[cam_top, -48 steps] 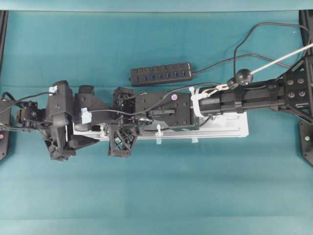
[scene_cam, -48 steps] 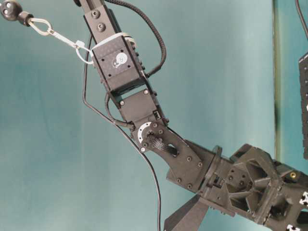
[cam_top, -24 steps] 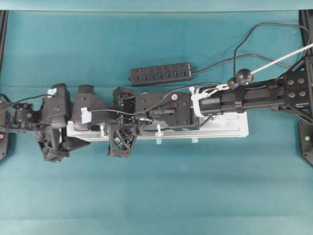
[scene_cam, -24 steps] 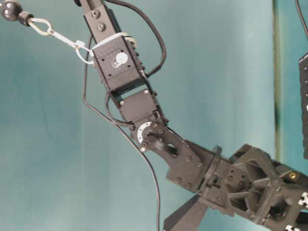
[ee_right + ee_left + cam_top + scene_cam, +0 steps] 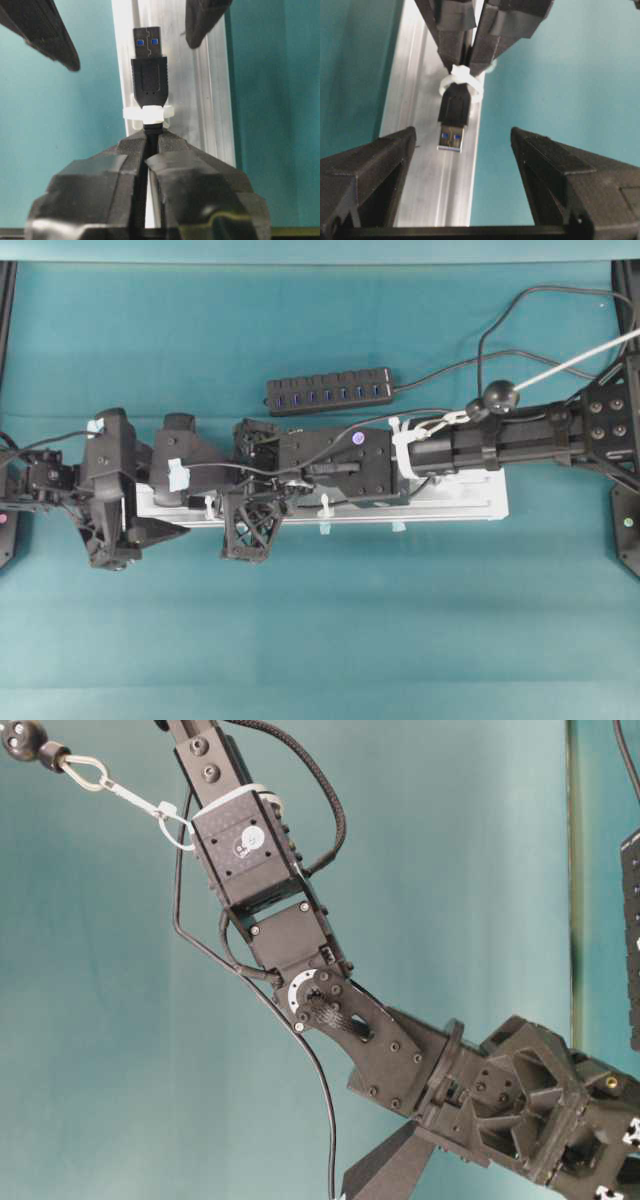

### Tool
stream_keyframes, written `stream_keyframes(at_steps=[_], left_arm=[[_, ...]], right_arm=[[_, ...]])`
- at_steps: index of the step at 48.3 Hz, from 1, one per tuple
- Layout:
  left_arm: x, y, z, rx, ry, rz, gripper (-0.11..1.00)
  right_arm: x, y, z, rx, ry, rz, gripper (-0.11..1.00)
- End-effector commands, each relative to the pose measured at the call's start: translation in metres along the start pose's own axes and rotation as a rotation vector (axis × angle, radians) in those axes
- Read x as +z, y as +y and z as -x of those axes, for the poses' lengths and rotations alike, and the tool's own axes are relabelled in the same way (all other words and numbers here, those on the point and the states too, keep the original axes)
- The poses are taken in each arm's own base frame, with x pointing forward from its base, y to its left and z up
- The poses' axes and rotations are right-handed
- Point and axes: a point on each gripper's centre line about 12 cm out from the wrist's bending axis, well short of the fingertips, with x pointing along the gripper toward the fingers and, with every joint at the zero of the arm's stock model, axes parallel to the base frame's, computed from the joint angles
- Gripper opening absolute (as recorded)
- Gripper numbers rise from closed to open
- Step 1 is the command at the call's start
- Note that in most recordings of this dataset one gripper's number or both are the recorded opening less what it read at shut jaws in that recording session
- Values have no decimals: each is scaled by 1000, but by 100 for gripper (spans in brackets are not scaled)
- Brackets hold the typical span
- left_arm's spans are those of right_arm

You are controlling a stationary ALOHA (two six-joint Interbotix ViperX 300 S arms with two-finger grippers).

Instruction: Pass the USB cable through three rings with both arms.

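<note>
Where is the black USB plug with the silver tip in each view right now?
Overhead: not visible, hidden under the arms.
Table-level: not in it.
Left wrist: black USB plug with silver tip, upper centre, pointing toward the camera.
Right wrist: same plug, top centre.
Shared landmark: small translucent-white plastic ring around the plug's rear.

Even, diffuse light was seen in all views — shadows soft, no harsh glare. Wrist-cam foregrounds were blurred, esp. the left gripper [image 5: 462, 165] fingers; faint sheen was noted on the rail [image 5: 200, 80].
</note>
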Motion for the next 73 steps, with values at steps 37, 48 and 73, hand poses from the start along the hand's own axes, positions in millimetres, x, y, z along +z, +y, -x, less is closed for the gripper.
stream_keyframes(at_steps=[37,48,73], left_arm=[[1,3,-7,9,-15,-47,37],[3,3,-9,8,-18,-62,22],[5,3,-10,6,-30,-67,22]], right_arm=[[12,3,12,9,-64,-7,-9],[12,3,12,9,-66,-8,-9],[14,10,14,17,-79,9,-6]])
